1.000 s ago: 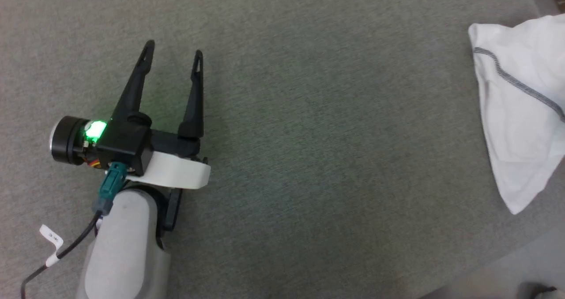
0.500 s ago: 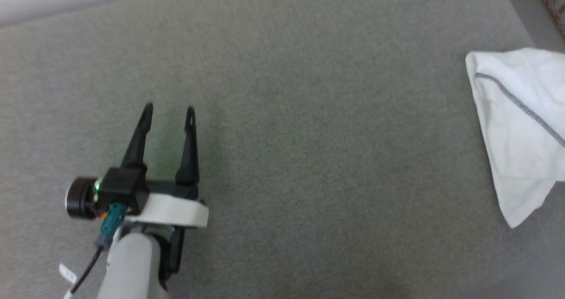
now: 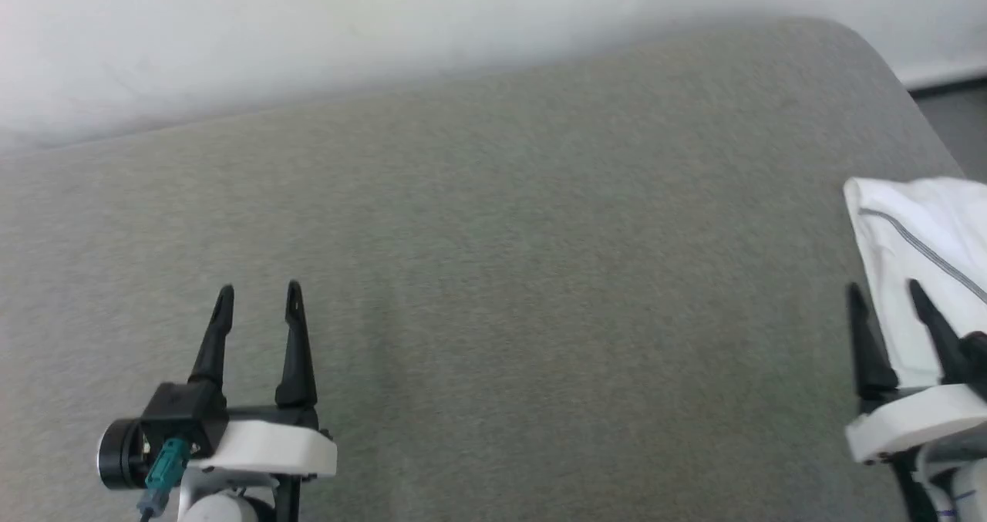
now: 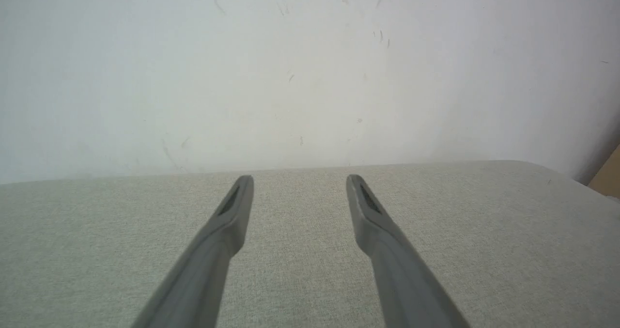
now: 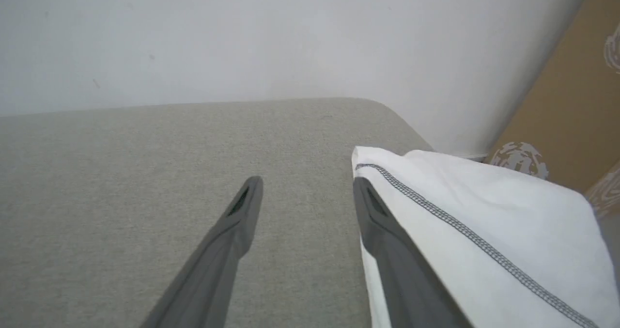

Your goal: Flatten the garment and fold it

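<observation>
You have a pale wall behind everything, and the grey fabric-covered bench runs right up against it. That leaves reach only from the near side. Most of the bench top is bare, which probably makes the middle the sensible place to spread things out.

The shirt is not there. It lies bunched at the right end of the bench, close to the rounded corner, and the head view cuts part of it off. In the right wrist view it looks doubled over on itself rather than flat, so I'd judge the flattening hardly begun. A brown board leans just past that corner, so take care when swinging out that way.

Your right tool stands wide open with nothing in it. It straddles the shirt's left edge, with one finger over the white cloth and the other over bare bench. That suits a pinch on the edge, though I cannot tell whether either finger touches the fabric.

Your left tool is also spread open and empty. It hovers over bare bench, well apart from the shirt, apparently waiting for a second corner.

The dark zigzag seam runs diagonally across the top layer and could guide you to the shirt's shape.
</observation>
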You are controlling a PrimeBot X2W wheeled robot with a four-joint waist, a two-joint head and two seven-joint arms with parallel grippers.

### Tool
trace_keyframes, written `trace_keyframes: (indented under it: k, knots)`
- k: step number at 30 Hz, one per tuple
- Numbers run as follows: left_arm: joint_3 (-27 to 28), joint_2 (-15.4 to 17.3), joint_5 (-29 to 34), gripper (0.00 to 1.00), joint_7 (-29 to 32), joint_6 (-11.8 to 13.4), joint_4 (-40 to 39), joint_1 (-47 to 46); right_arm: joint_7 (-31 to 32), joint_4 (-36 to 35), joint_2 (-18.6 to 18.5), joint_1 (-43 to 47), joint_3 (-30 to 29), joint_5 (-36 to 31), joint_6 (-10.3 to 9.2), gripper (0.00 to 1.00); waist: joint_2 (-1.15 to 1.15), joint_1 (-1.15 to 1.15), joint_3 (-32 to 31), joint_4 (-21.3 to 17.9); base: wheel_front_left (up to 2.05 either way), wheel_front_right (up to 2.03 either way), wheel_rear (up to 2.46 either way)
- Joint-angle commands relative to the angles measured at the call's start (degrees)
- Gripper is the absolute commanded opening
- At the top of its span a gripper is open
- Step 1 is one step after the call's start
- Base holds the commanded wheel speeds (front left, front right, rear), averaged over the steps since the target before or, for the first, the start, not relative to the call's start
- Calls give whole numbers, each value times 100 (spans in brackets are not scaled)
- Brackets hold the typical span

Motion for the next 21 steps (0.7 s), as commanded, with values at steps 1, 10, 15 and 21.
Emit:
trace_keyframes:
  k: [1,10,15,21]
  knots:
    - [53,23,-20,100,-26,-40,36,125,44,-308,154,96,135,80,-11,100,0,1,-476,550,0,0,0]
    - [309,125,-38,100,-27,-251,423,563,218,-1532,658,639,676,-18,-11,100,0,1,-846,885,0,0,0]
    - [444,250,-76,100,-27,-461,562,850,362,-1887,827,1020,694,-182,-11,100,0,1,-1023,949,0,0,0]
    - [504,379,-171,100,-27,-703,521,1010,409,-2052,936,1239,764,-297,-11,100,0,1,-1137,1005,0,0,0]
